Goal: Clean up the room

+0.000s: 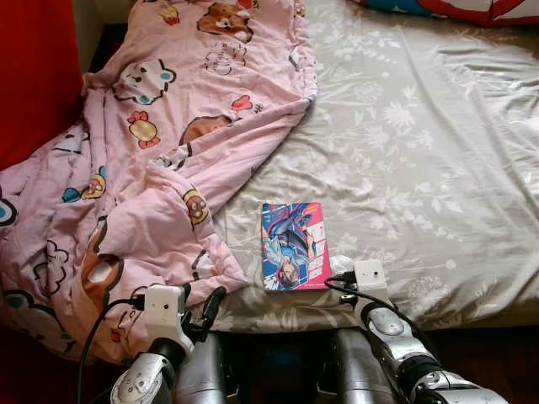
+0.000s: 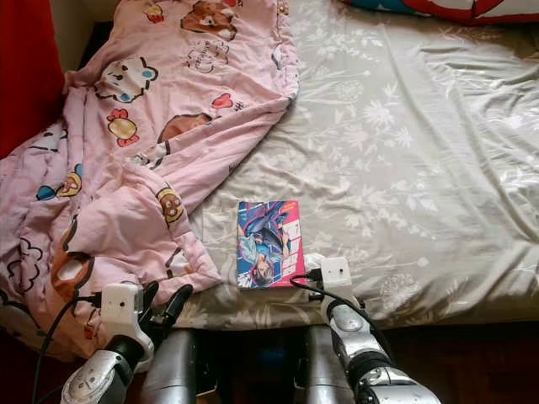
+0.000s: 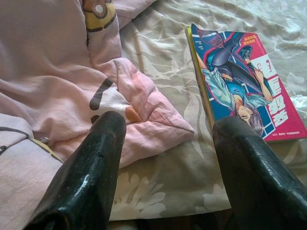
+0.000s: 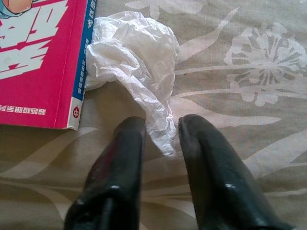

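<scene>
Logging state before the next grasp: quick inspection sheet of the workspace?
Surface: bed sheet, grey floral, wrinkled, partly bare.
Job's things: comic book flat near the bed's front edge; crumpled white plastic bag touching the book's spine side.
Clutter: pink cartoon blanket bunched over the bed's left part, one corner lying apart from the book.
Grippers: right gripper low over the sheet, fingers narrowly open around the bag's tip, not yet closed on it. Left gripper open, at the blanket's corner, holding nothing.
Cables: black cable looping at the right wrist; another at the left wrist.
Surroundings: red surface at left; pillow edge at the top.
</scene>
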`<state>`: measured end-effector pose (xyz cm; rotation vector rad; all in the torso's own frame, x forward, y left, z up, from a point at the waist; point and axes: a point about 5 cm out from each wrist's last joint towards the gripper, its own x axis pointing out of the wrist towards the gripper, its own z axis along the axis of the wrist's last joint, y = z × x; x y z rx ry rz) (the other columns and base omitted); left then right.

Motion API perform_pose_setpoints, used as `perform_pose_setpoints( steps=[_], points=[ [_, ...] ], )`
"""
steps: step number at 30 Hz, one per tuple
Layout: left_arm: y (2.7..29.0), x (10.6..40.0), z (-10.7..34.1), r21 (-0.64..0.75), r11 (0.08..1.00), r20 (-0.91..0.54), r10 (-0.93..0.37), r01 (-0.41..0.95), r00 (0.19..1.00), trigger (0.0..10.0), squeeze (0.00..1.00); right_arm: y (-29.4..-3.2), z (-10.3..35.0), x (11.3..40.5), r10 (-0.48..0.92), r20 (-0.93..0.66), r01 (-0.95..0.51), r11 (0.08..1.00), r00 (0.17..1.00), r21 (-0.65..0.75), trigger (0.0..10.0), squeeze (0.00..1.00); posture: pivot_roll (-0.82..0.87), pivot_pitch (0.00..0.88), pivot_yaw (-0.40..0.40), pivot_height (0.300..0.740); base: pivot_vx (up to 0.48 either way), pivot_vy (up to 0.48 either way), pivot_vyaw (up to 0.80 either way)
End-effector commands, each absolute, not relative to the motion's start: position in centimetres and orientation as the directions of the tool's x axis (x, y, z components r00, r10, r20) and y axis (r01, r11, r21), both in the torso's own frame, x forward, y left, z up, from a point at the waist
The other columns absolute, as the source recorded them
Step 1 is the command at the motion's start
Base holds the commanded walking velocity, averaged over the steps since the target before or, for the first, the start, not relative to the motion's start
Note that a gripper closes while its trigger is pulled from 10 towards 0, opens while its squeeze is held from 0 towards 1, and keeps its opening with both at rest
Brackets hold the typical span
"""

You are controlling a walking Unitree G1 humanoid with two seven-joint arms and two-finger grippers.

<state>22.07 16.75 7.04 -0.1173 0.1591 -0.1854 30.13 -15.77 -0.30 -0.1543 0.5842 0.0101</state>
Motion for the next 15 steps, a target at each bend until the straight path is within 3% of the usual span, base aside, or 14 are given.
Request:
perform_pose_setpoints(
  steps=[1,15],
  points=[
    [17.12,21.56,6.47,-0.123,0.979,-0.185,-0.181,0.160,0.966,10.0,0.00,-15.79,-1.50,28.92,-0.041,-0.590,-0.049,0.990,0.806,-0.135,0.0,0.00,0.04,0.322,0.014,0.631,0.000,0.000,0.00],
    [16.93,21.68,6.58,-0.117,0.979,-0.178,-0.185,0.166,0.966,10.0,0.00,-15.43,-1.32,29.08,-0.022,-0.572,-0.082,0.984,0.820,-0.155,0.0,0.00,0.04,0.319,0.015,0.631,0.000,0.000,0.00]
  ],
)
